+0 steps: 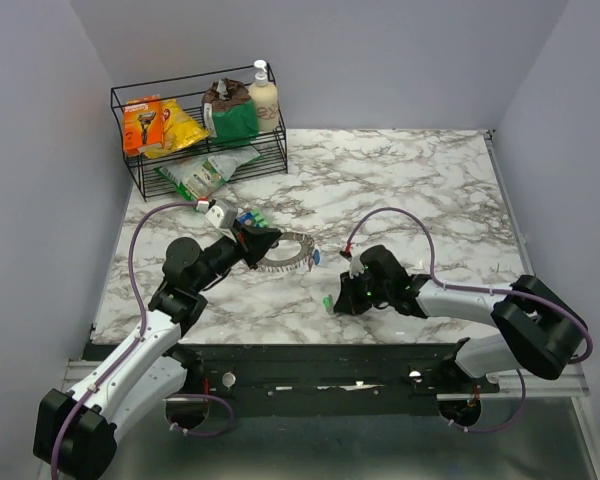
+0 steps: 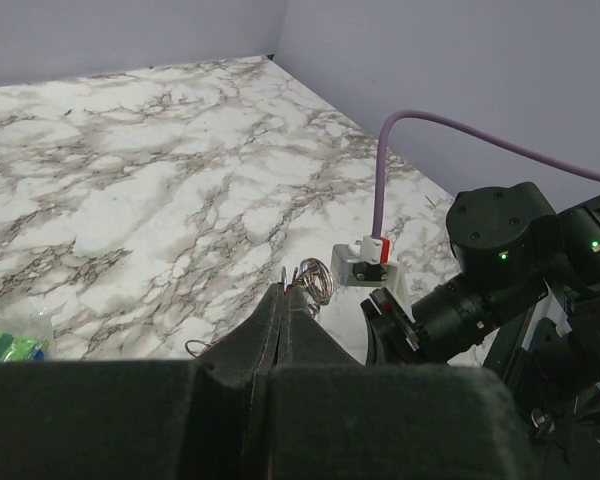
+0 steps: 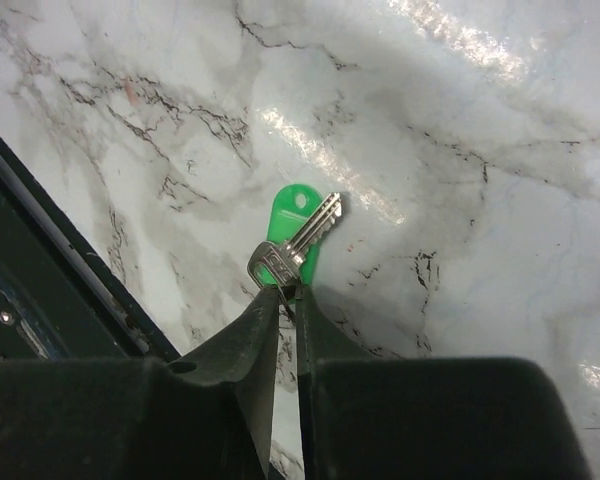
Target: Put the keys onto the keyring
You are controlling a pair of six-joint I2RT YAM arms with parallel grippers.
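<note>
Right jaws closing on silver key (image 3: 298,240)

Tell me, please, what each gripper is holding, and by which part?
Left gripper: shut on the keyring, by its wire coil. Right gripper: its tips meet the silver head of the green-tagged key, but a firm grip cannot be told.

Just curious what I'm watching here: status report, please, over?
Left gripper shut on keyring. Right gripper nearly shut at green-tagged key, grip unconfirmed. Key flat on table. Nothing between key and ring.
</note>
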